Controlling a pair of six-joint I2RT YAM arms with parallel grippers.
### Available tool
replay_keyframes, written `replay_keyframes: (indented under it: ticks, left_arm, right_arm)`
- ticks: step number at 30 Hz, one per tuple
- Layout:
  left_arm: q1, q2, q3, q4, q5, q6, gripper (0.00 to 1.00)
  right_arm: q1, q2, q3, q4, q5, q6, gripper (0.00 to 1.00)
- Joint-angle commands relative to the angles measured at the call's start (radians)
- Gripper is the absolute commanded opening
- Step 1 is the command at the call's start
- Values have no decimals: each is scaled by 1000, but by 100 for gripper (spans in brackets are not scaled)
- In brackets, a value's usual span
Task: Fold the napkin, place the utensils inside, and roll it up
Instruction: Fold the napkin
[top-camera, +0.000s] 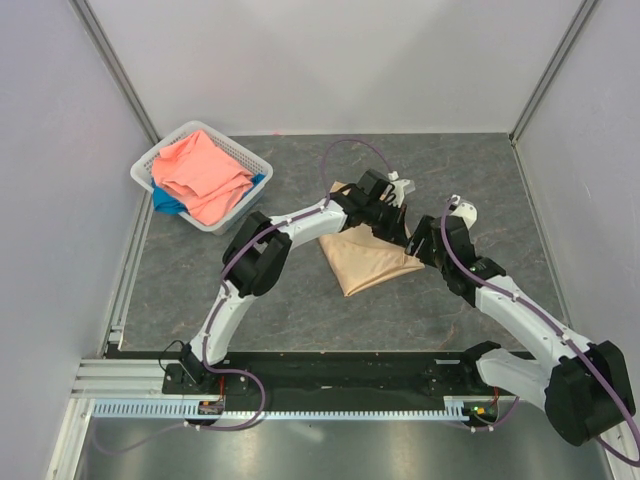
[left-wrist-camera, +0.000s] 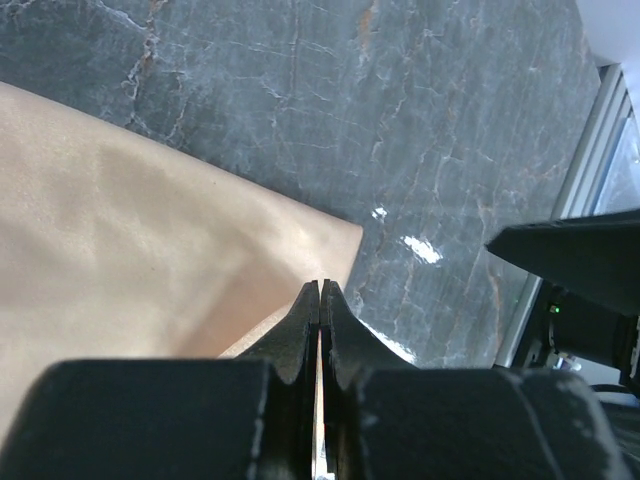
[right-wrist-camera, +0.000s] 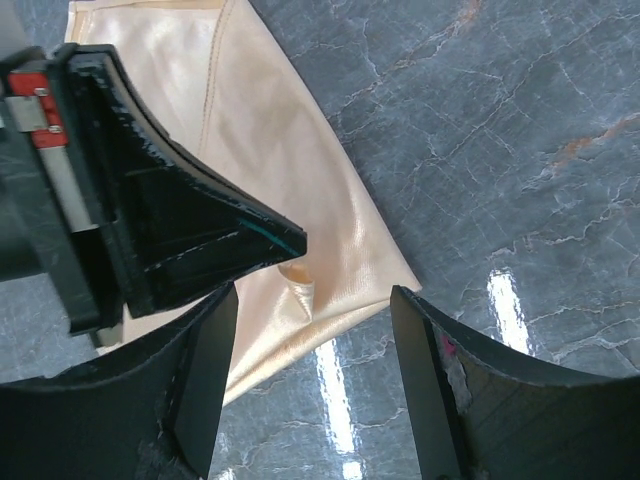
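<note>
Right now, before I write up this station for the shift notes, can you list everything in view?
napkin: one, shiny peach-gold, folded into a rough rectangle, middle of the table
basket: one, white, far left of the table
coral-pink cloth: one, coral-pink, on top in the basket
blue cloth: one, blue, in the basket, mostly under the coral-pink cloth
fork: none visible in any view
table: one, dark grey marbled, under everything
left gripper: one, black, shut, pinching a pucker near the napkin's right corner
right gripper: one, black, open, over that same corner beside the left gripper
</note>
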Motion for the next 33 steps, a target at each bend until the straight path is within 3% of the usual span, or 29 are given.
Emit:
replay_keyframes:
  ticks: [1, 33]
  left_arm:
    - [-15, 36, 67, 3, -19, 38, 2]
    - [-47, 104, 126, 51, -9, -26, 2]
  right_arm:
    - [-4, -27, -4, -11, 27, 8, 71]
    - [-15, -52, -16, -34, 16, 7, 72]
